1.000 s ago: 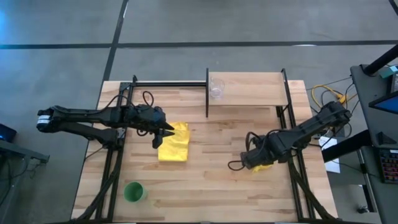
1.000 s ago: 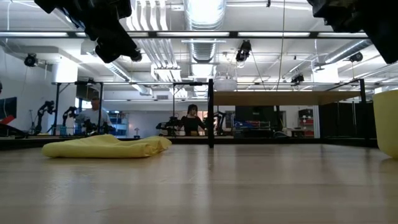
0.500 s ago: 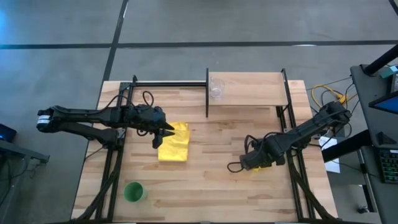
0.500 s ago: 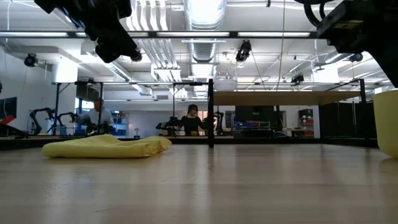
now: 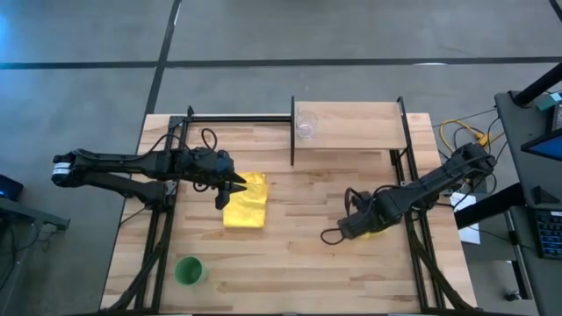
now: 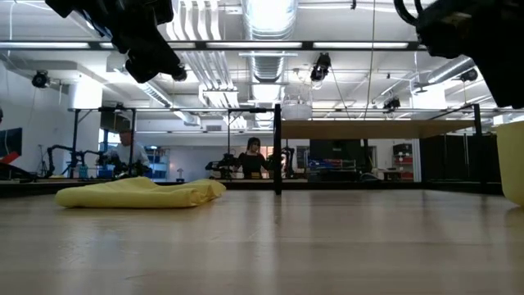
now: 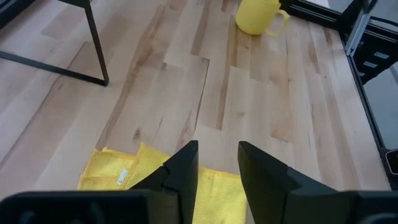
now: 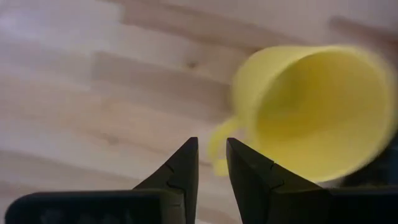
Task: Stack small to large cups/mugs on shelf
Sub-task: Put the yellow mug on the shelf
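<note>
The yellow mug (image 5: 375, 233) stands upright on the tabletop near its right side and also shows at the low view's edge as the mug (image 6: 514, 164). My right gripper (image 5: 349, 226) hovers over it, pointing straight down, its fingers only narrowly apart. In the right wrist view the mug (image 8: 317, 112) fills the right part of the picture beyond that gripper (image 8: 211, 155). The clear cup (image 5: 305, 123) stands on the shelf (image 5: 360, 127). The green cup (image 5: 189, 270) stands near the table's near-left corner. My left gripper (image 5: 233, 189) waits, narrowly open, above the yellow cloth (image 5: 246, 209). My right gripper comes at the yellow mug's handle (image 8: 219, 146) from above, pointing straight down. The handle's lower end shows in line with the narrow gap between the fingertips. Whether the fingers touch it, I cannot tell. The mug rests on the table on its base.
The yellow cloth (image 6: 139, 194) lies flat left of the table's middle. The shelf's black posts (image 5: 292, 132) stand along the far side, and a black rail runs to the far-left corner. Bare wood lies between the cloth and the mug. People show in the room behind.
My right gripper has shifted a little over the yellow mug and dipped lower, showing larger in the low view. The left arm, cloth, green cup and clear cup have kept still.
</note>
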